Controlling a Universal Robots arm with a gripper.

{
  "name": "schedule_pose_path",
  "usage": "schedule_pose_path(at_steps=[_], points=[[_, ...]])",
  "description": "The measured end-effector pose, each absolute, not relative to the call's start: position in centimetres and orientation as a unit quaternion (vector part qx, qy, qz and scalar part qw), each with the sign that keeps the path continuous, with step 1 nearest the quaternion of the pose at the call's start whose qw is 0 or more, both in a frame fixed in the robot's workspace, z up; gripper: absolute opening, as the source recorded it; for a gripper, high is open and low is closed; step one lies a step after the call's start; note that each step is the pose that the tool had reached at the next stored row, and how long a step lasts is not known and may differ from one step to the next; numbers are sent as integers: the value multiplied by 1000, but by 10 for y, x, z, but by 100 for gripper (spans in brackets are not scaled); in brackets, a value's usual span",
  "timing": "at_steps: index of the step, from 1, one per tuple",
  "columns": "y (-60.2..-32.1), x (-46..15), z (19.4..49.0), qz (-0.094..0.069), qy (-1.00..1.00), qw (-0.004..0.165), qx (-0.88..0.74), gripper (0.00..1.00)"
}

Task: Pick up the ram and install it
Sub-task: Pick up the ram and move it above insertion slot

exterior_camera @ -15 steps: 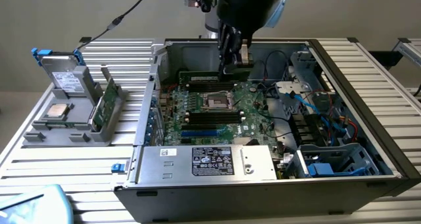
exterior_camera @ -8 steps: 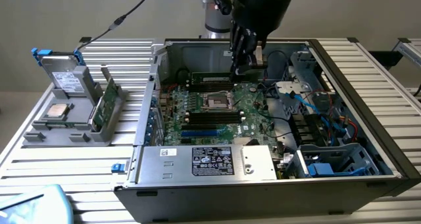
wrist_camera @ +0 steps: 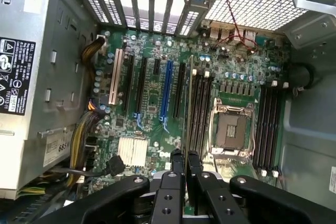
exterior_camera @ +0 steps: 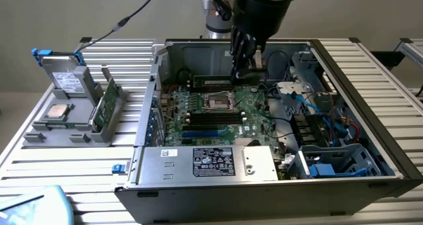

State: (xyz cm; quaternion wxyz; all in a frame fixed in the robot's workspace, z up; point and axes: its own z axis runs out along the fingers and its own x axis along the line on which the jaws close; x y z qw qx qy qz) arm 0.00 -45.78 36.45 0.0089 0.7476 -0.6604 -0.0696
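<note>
Green motherboard (wrist_camera: 152,103) with black slots (wrist_camera: 268,124) and one blue slot (wrist_camera: 167,90), dark green ram (exterior_camera: 213,80), black claw (wrist_camera: 185,156), silver ribbed table (exterior_camera: 66,160)

The tool (exterior_camera: 243,74) hides a stretch near the middle of the ram (exterior_camera: 210,80) in the exterior view.

You had the open case (exterior_camera: 264,205) on the table (exterior_camera: 53,165); the holder (exterior_camera: 59,132) stood at the exterior view's left of it, and the ram (exterior_camera: 211,80) hung, apparently, above the motherboard's (exterior_camera: 251,121) far edge.
</note>
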Motion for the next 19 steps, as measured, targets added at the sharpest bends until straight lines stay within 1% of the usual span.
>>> schedule_pose_path(at_steps=[4,19], points=[[-455,0,359,-68,-663,11,746,15],[-446,0,332,-67,-675,11,735,15]])
